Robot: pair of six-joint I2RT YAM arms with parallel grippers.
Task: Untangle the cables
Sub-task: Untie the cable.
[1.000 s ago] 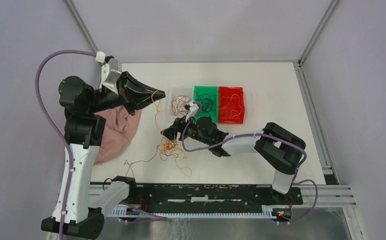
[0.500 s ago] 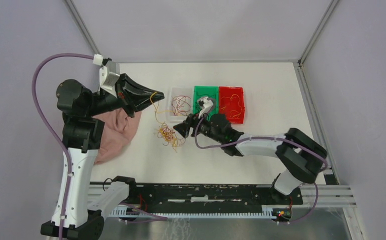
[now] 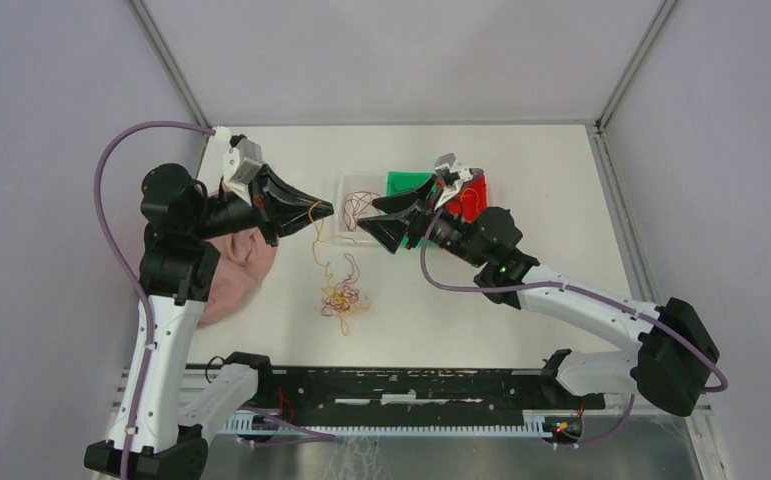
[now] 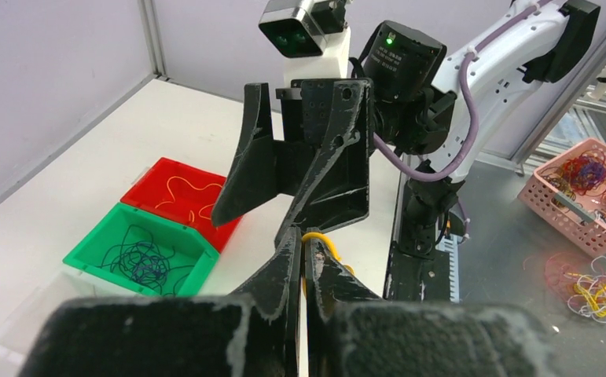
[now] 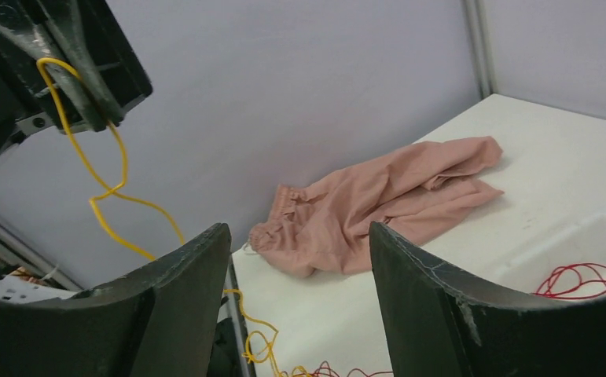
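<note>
My left gripper (image 3: 327,210) is raised and shut on a yellow cable (image 3: 317,238). The cable hangs from it down to a small tangle of red and yellow cables (image 3: 341,298) on the table. In the left wrist view the yellow cable (image 4: 320,236) loops over the closed fingertips of my left gripper (image 4: 303,240). My right gripper (image 3: 380,223) is open and empty, raised and facing the left gripper from the right. The right wrist view shows my right gripper (image 5: 299,232) with wide jaws, the left gripper (image 5: 95,110) at top left and the hanging yellow cable (image 5: 99,177).
A clear tray (image 3: 347,186) holds red cables, a green tray (image 3: 401,181) holds dark cables (image 4: 138,259), and a red tray (image 3: 475,190) holds some yellow cables. They stand in a row behind the right gripper. A pink cloth (image 3: 231,270) lies at the table's left.
My right gripper rose from beside the tangle and moved back-right toward the trays. My left gripper moved down slightly, still holding the yellow cable. The tangle shifted on the table.
</note>
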